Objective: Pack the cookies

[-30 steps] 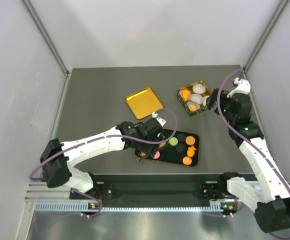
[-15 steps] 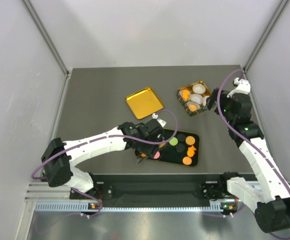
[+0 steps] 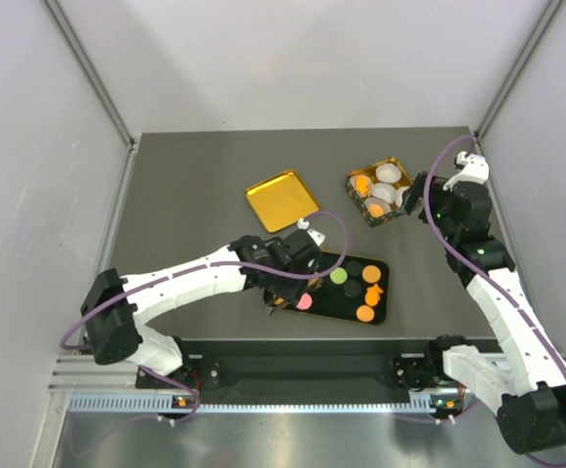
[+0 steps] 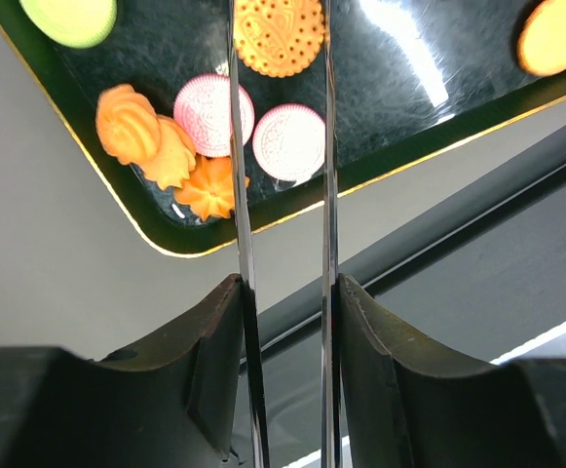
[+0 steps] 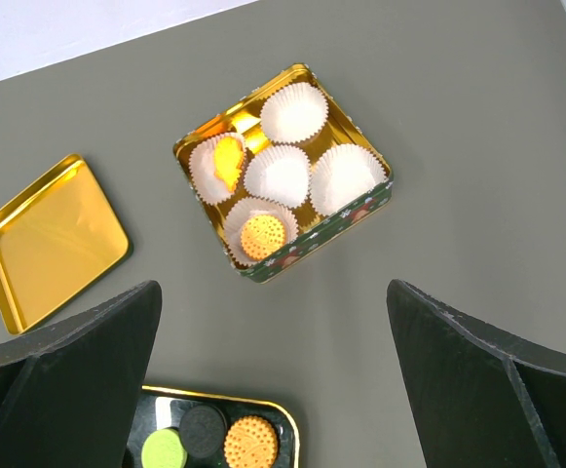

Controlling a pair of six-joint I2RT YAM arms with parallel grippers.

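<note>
The cookies lie on a black gold-rimmed tray near the table's front. In the left wrist view I see pink rounds, orange flower shapes, a green one and an orange round cookie. My left gripper is shut on metal tongs. Their two blades stand apart on either side of that orange round cookie, with their tips out of frame. My right gripper hangs open beside the cookie tin, holding nothing.
The tin holds white paper cups; one has an orange round cookie, another an orange piece. A gold lid lies left of the tin. Grey walls close in the table on three sides.
The tongs' blades have drawn closer together as my left gripper narrowed, and the left wrist stayed over the tray's left end. The right arm has not moved.
</note>
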